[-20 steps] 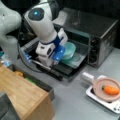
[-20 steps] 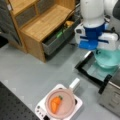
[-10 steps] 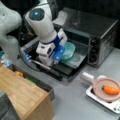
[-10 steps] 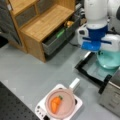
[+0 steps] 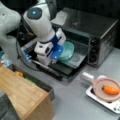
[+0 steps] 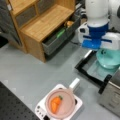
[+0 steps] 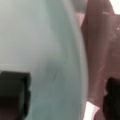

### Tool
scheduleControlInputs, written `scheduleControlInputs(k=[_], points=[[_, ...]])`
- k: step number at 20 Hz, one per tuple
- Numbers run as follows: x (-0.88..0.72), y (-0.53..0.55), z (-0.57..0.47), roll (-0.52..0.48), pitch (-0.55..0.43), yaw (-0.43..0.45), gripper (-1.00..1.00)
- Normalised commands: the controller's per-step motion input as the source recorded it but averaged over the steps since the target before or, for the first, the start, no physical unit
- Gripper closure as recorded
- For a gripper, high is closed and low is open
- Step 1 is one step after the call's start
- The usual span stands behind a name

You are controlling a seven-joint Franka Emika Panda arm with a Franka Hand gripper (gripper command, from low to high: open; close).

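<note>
Grey counter: toaster oven with a teal bowl [image 6: 110,58] on its door, pan on a burner, wooden cabinet.

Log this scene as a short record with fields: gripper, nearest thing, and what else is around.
gripper: gripper over the open oven door, fingers either side of the bowl's rim
nearest thing: pale green bowl on the oven door
oven: toaster oven, door down
pan: pink pan holding a carrot, on a white burner
cabinet: wooden cabinet, drawer open

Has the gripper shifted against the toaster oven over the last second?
No clear shift. In both front views the gripper sits at the green bowl on the open oven door, placed against the toaster oven as before.
</note>
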Motion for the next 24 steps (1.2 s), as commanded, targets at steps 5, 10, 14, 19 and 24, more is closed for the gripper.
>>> scheduleControlInputs(k=[5, 10, 14, 19, 24], points=[[-0.21, 0.17, -0.1, 0.037, -0.186, -0.176, -1.0], [-0.16, 0.12, -0.05, -0.012, -0.167, -0.196, -1.0], [-0.06, 0.02, 0.04, -0.135, -0.119, -0.193, -1.0], [0.0, -0.03, 0.07, -0.251, -0.037, -0.117, -1.0], [0.2, -0.09, 0.22, -0.261, 0.019, -0.045, -1.0]])
